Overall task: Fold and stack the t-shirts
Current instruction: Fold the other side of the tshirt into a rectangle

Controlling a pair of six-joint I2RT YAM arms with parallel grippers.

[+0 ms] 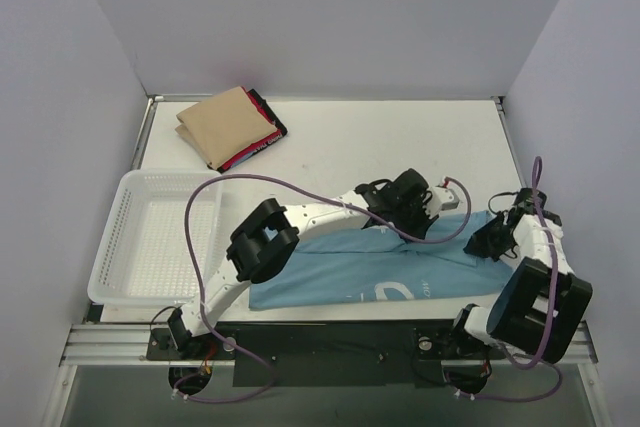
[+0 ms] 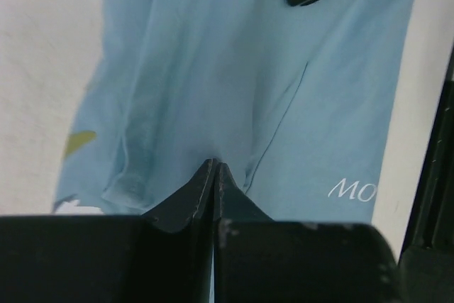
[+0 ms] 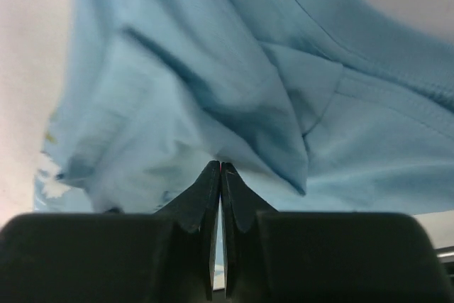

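The light blue t-shirt [image 1: 345,272] lies spread across the near middle of the table, with white lettering [image 2: 351,189] and a yellow-green accent [image 2: 78,141] showing. My left gripper [image 1: 405,225] is at the shirt's far edge, its jaws shut with blue cloth [image 2: 213,69] pinched at the tips [image 2: 214,164]. My right gripper [image 1: 490,242] is at the shirt's right end, also shut, and bunched blue cloth [image 3: 177,69] rises from its tips [image 3: 220,167]. At the far left, a folded tan t-shirt [image 1: 222,125] rests on a red-and-black one [image 1: 262,139].
A white mesh basket [image 1: 150,247] stands at the left near edge, beside the left arm's elbow. Purple cables loop over both arms. Walls close the table on the left, back and right.
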